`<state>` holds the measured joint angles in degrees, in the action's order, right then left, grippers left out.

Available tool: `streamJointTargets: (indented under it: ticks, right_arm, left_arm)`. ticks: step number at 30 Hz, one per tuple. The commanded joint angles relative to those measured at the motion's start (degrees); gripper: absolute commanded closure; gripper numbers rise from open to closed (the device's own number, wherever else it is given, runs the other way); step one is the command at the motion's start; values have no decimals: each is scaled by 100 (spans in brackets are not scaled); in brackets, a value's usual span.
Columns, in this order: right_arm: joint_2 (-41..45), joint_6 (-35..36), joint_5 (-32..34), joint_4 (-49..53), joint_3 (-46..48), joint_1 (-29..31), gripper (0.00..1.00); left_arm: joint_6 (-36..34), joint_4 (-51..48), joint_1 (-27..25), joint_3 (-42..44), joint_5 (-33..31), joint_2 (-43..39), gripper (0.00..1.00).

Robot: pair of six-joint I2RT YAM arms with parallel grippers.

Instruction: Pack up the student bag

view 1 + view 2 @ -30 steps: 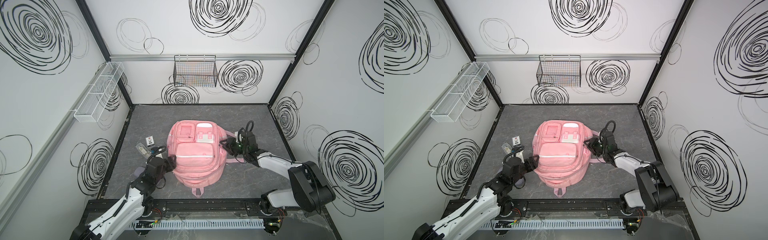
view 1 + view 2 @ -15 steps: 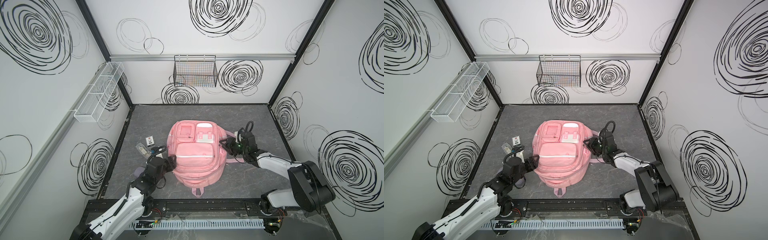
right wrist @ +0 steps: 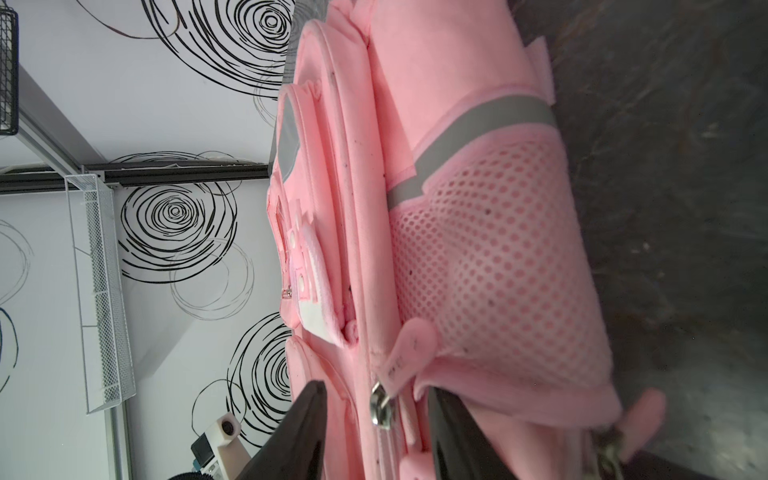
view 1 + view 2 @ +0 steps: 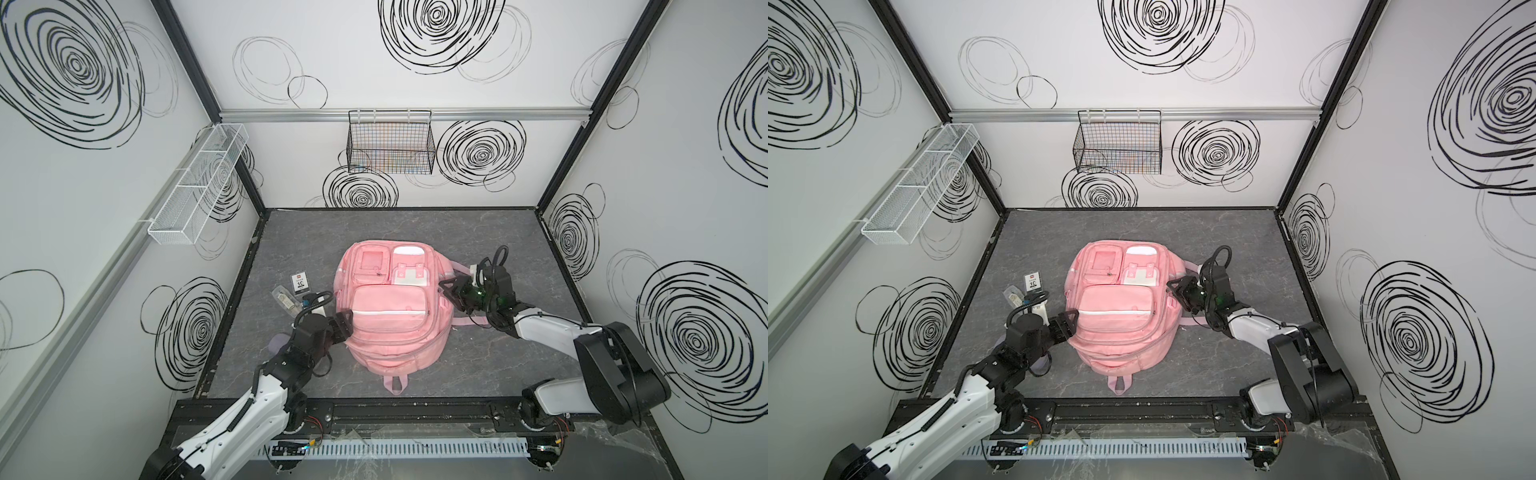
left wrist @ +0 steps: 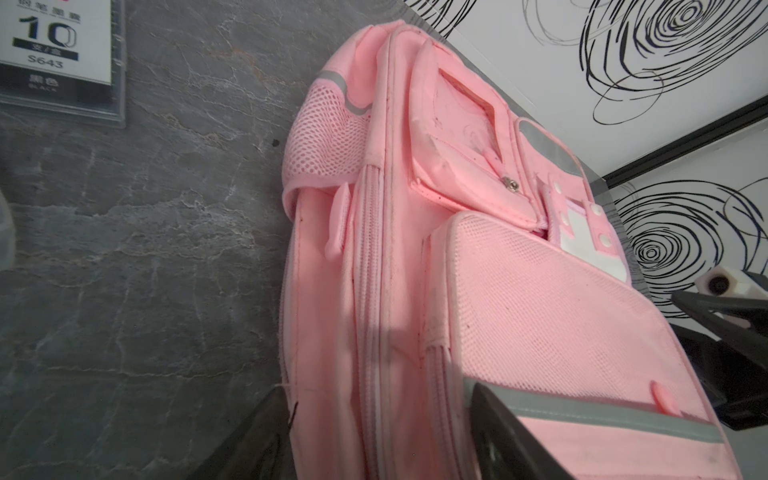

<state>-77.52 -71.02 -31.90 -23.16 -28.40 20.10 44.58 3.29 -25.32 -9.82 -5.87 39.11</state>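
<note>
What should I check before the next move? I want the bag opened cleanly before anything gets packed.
1. The student bag lies flat, front up: ok.
2. Right gripper at the zipper slider: ok.
3. Jaws closed on that slider: not ok, they flank it with gaps.
4. Left gripper straddles the bag's opposite edge, jaws apart: ok.
5. Compartment open: not ok, none shows open.
6. Items to pack in view: ok, card pack and clear case beside the bag.

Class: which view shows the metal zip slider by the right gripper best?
The right wrist view: the zip slider shows large on the student bag, between the right gripper's jaws. Both top views leave it too small to find; the left wrist view faces the bag's opposite side.
</note>
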Motion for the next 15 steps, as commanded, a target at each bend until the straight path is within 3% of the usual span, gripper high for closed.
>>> streamJointTargets:
  ticks: [1, 15]
  right_arm:
    - [419, -42, 97, 152, 124, -1, 55]
    - [-119, -407, -123, -532, 0, 8, 54]
  left_arm:
    - [-46, 295, 32, 37, 24, 65, 28]
    - [-79, 269, 30, 45, -13, 39, 28]
